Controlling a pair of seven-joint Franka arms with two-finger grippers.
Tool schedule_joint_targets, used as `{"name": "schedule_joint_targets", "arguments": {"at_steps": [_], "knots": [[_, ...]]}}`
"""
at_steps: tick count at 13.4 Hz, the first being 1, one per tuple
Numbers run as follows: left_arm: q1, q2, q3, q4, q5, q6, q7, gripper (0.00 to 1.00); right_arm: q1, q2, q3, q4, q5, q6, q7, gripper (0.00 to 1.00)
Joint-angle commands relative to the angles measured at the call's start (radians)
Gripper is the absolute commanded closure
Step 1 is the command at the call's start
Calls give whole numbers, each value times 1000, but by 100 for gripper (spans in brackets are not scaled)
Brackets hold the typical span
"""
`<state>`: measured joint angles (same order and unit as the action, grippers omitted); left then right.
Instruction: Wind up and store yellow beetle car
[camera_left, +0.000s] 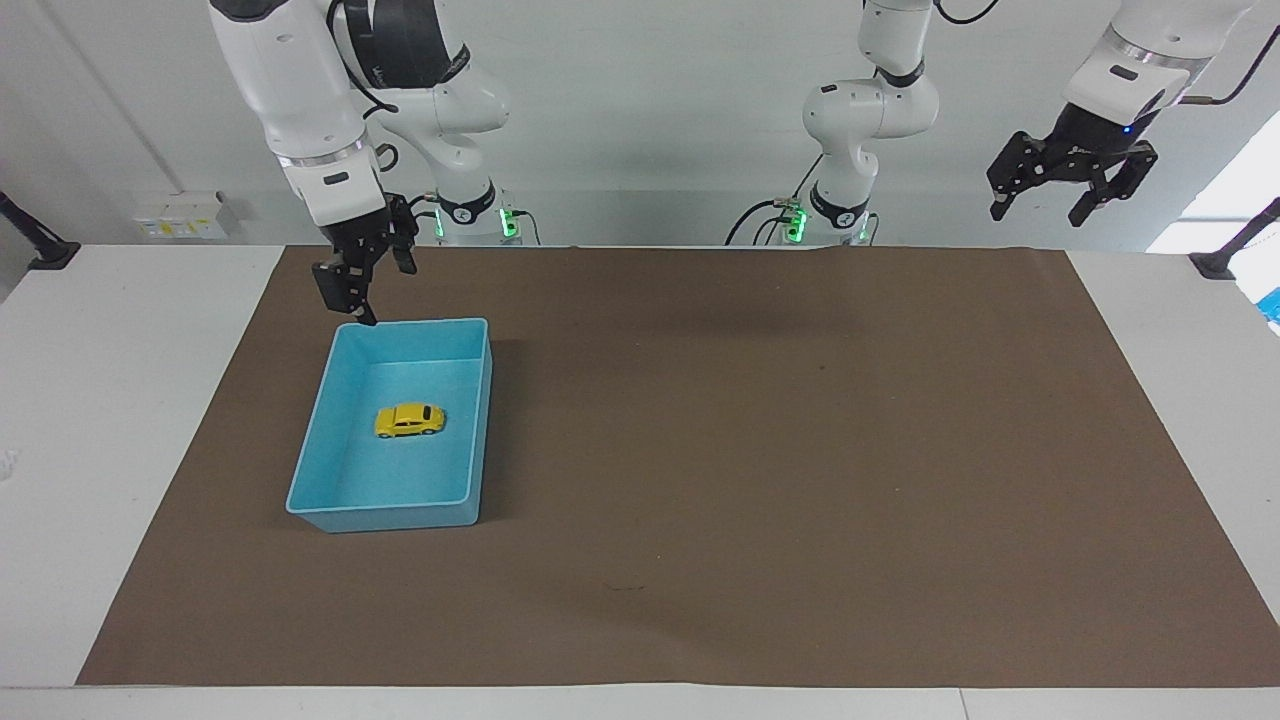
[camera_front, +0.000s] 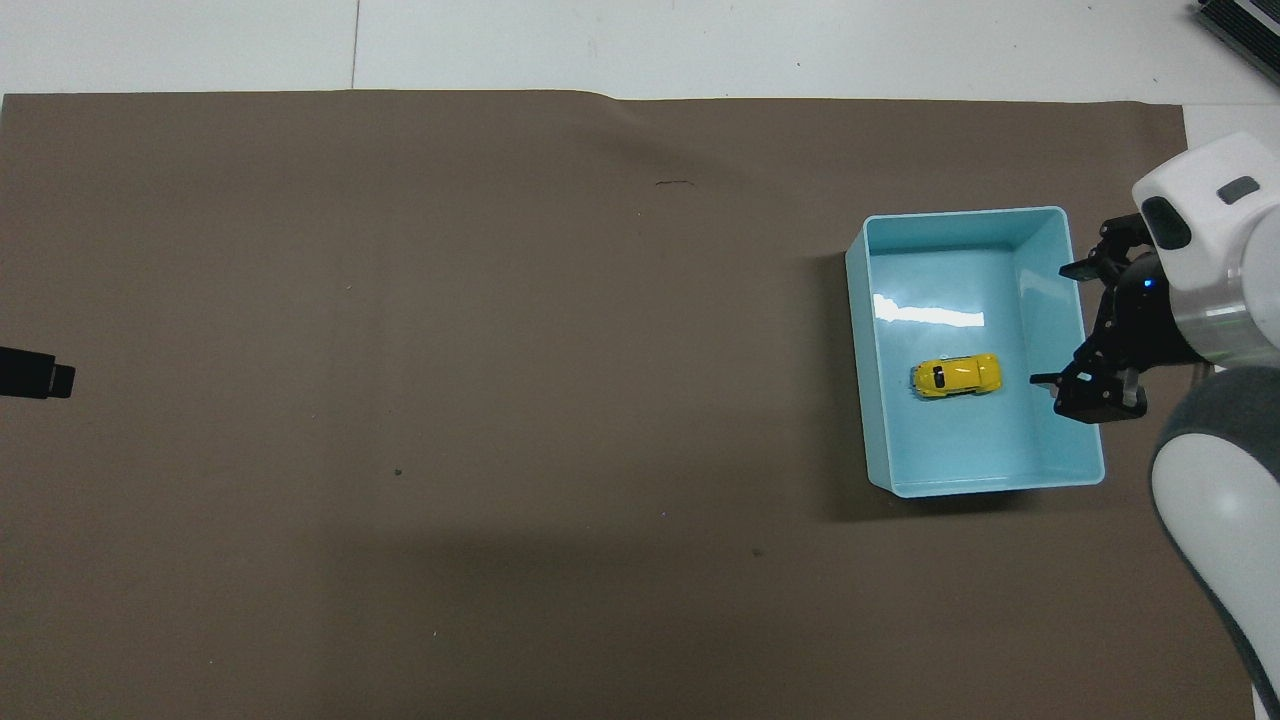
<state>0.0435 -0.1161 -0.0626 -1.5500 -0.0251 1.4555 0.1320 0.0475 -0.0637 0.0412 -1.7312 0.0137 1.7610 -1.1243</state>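
I see the yellow beetle car (camera_left: 409, 420) sitting on its wheels on the floor of the blue bin (camera_left: 318, 442), roughly at the bin's middle and clear of all four walls. The bin rests on the brown mat (camera_left: 760, 440) that covers the tabletop (camera_left: 110, 420), toward the right arm's end.

My right gripper (camera_left: 352, 288) hangs in the air over the bin, its fingers apart and nothing between them. From that gripper the car lies down and slightly toward the robots, inside the bin. The car's long axis runs across the bin's short width, parallel to the bin's edge nearest the robots. The right arm is plainly the nearer one.

My left gripper (camera_left: 1072, 180) waits high up at the left arm's end of the tabletop, well apart from the bin, fingers also spread and empty.

With the car already lying in the bin and untouched by either gripper, I judge the storing as good as done; I cannot tell from here whether the spring was wound.
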Motion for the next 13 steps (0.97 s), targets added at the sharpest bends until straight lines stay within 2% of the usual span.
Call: {"name": "schedule_joint_targets", "arguments": {"at_steps": [1,4,9,13], "knots": [[9,0,-3,7,1,-14,-6,0,12,4,-23,37,12,-47,134,0],[9,-2,-3,7,1,-15,-6,0,12,4,-29,110,11,-144,398,0],[9,-2,-3,7,1,-15,-6,0,26,2,-21,168,12,-222,852,0],[9,-2,-3,7,1,-15,-6,0,23,2,-29,182,11,-244,997,0]]}}
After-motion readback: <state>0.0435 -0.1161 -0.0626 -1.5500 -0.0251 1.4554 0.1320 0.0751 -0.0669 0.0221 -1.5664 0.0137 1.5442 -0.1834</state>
